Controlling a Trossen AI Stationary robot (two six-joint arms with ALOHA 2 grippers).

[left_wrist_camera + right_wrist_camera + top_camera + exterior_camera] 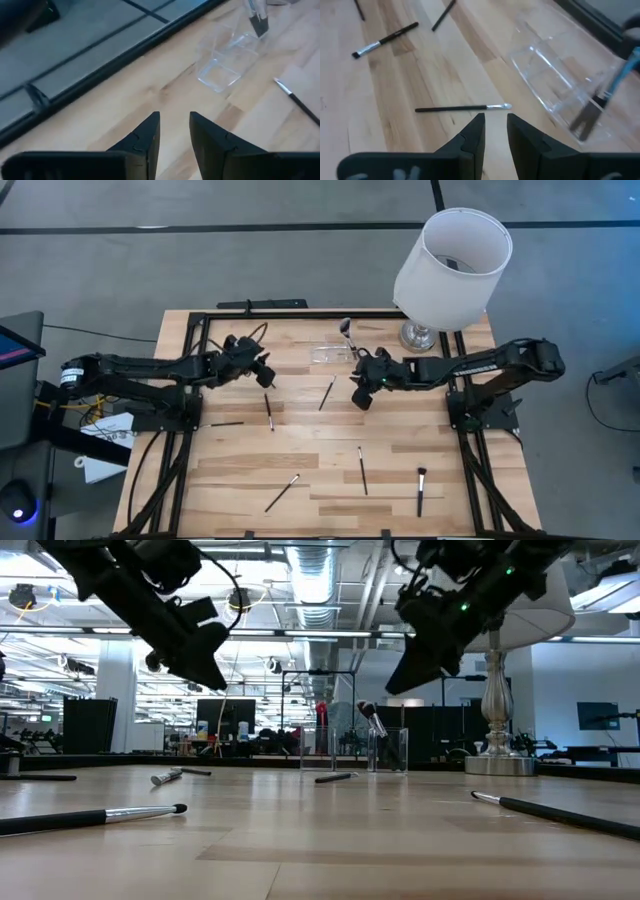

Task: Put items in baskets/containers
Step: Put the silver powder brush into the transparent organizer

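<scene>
A clear organizer (330, 353) stands on the table's far middle. One brush (345, 330) leans upright in it, seen also in the right wrist view (600, 102). Several slim brushes lie flat on the wood, among them one (327, 392) near the middle and one (269, 412) left of it. My left gripper (266, 377) hovers left of the organizer (222, 70), open, with nothing between its fingers (174, 116). My right gripper (358, 395) hovers right of the middle brush (462, 107), open and empty (495, 116).
A lamp with a big white shade (452, 265) stands at the table's far right corner, close behind the right arm. More brushes lie toward the near edge (282, 492) (362, 470) (420, 490). A black frame rail (290, 314) runs along the far edge.
</scene>
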